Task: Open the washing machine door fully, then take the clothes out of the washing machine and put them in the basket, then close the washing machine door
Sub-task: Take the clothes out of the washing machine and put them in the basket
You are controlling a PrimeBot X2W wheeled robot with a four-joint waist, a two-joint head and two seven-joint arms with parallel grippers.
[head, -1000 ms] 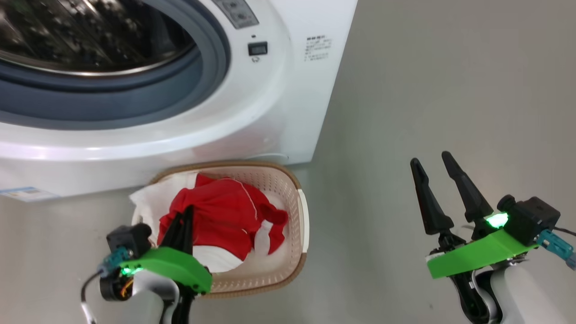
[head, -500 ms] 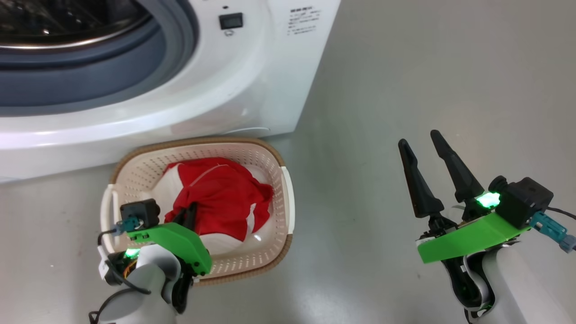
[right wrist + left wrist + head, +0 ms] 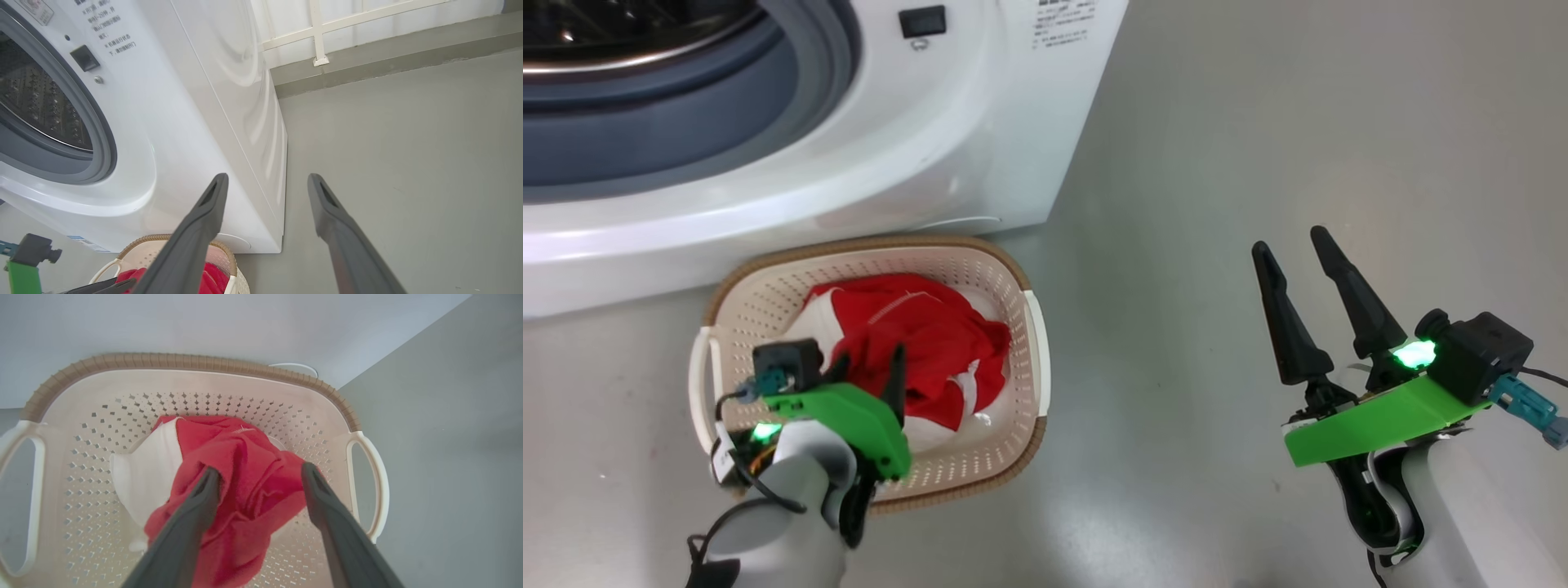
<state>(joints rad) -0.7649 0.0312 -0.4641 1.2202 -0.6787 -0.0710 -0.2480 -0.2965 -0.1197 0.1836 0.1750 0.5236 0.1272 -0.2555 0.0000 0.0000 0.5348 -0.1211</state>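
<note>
My left end effector gapes wide astride the red clothes in the basket. My right end effector, at three o'clock, is wide and empty.

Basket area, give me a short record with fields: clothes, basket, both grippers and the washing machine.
clothes: red and white, bunched inside the basket
basket: on the floor, right in front of the washing machine
left gripper: open, jaws spread over the clothes
right gripper: open, empty, over bare floor to the right of the basket
washing machine: front opening uncovered, grey ring in view
</note>
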